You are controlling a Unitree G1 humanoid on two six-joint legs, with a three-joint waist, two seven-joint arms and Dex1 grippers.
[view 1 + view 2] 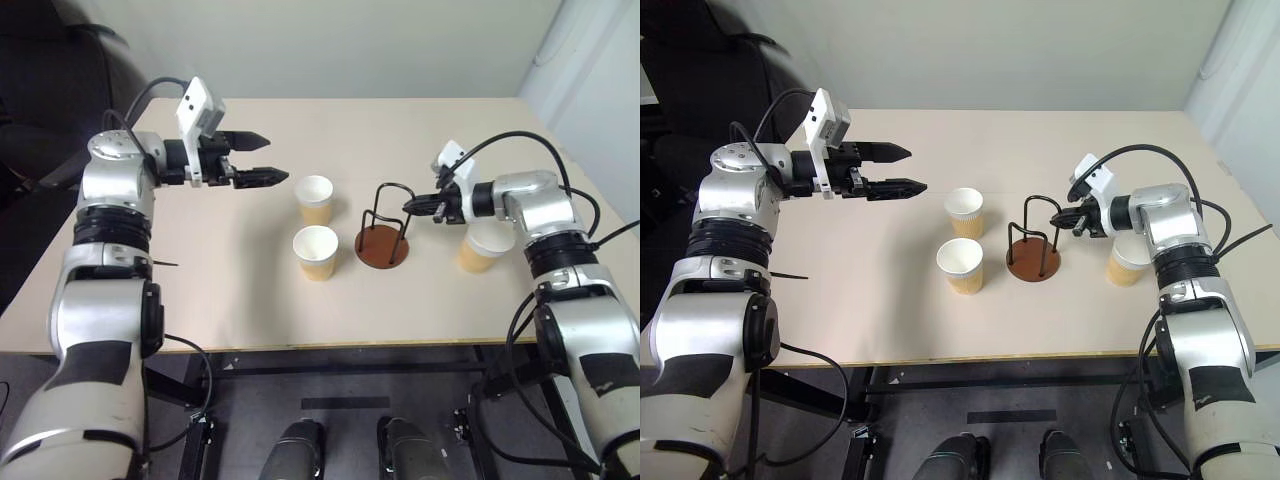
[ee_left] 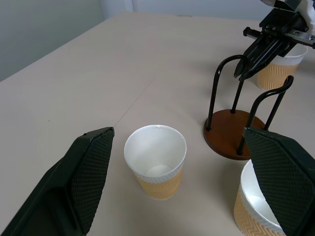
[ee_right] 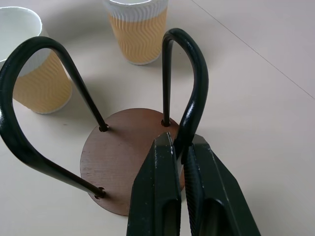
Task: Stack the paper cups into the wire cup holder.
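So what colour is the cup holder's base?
Reddish-brown; the wire cup holder's base shows best in the right wrist view.

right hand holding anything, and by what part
The right hand is shut on the wire cup holder, pinching one upright wire loop partway up. The left hand is open and empty.

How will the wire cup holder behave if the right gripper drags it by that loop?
The wire cup holder looks light, so it would probably slide. Gripped high on a loop by the right gripper, it may tip. The thin wire could flex.
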